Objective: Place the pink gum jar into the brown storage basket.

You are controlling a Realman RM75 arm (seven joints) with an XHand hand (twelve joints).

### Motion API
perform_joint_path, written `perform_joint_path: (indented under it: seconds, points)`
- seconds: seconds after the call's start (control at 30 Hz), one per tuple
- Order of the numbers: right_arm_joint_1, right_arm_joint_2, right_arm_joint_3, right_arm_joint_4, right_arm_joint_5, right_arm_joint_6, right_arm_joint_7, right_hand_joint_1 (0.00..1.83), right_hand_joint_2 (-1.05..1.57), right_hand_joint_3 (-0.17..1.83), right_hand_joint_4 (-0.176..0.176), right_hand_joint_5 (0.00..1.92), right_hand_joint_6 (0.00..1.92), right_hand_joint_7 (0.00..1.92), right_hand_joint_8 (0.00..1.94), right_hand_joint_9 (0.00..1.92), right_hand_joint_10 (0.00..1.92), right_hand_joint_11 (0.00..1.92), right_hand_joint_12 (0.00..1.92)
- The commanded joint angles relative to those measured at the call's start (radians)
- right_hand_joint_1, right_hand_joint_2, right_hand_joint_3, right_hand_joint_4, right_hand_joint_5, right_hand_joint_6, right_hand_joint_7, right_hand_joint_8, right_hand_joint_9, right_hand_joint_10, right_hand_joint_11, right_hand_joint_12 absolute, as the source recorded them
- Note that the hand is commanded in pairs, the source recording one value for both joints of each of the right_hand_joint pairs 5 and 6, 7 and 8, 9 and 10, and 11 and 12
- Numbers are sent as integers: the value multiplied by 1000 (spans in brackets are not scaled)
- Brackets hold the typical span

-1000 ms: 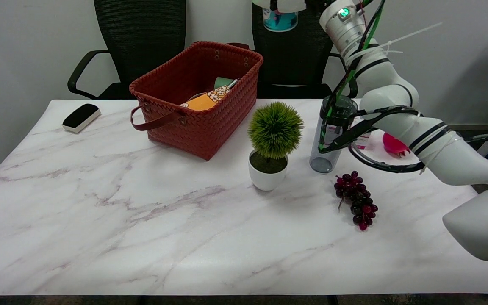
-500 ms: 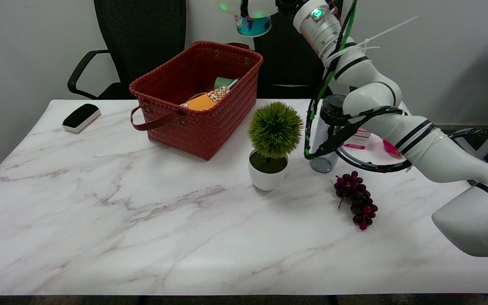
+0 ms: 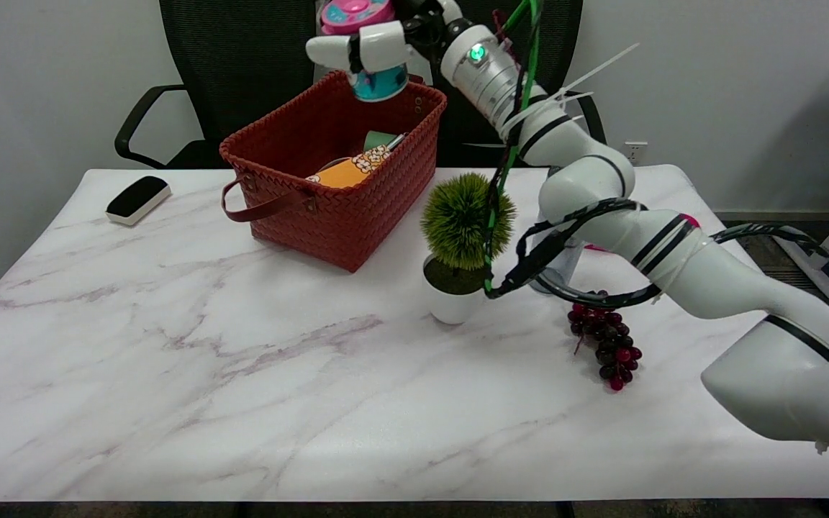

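I have the pink gum jar [image 3: 365,43] gripped in my right hand [image 3: 378,44], fingers wrapped across its middle so only the pink lid above and the teal base below show. The jar is in the air, upright, just over the far right rim of the brown storage basket [image 3: 335,208], not inside it.

The basket is a woven, rectangular tub with a smooth strap handle on its near end; an orange printed packet [image 3: 350,170] and something green [image 3: 378,139] lie inside. To the basket's right stands a small potted plant [image 3: 465,248], a spiky green ball in a glossy white round pot. Further right of the basket, a bunch of dark red grapes [image 3: 607,345] lies on the table [image 3: 170,374], whose top is white with marble veining. Left of the basket sits a black-topped white eraser [image 3: 137,199].
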Motion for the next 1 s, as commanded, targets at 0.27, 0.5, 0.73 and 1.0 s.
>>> perform_joint_path:
  seconds: [0.27,0.5,0.73,1.0]
  points:
    - [111,-171,-106,-165,-91,-92,4,1335,975,525,0,801,801,1186,1186,1139,1139,856,856]
    - [126,-216,-117,-218,-91,-81,5,1329,990,526,0,803,803,1186,1186,1138,1138,853,853]
    - [122,-260,-117,-256,-91,-80,0,1324,1005,526,0,805,805,1187,1187,1136,1136,850,850]
    - [124,-336,-115,-312,-91,-80,-2,1314,1043,520,0,818,818,1193,1193,1141,1141,855,855]
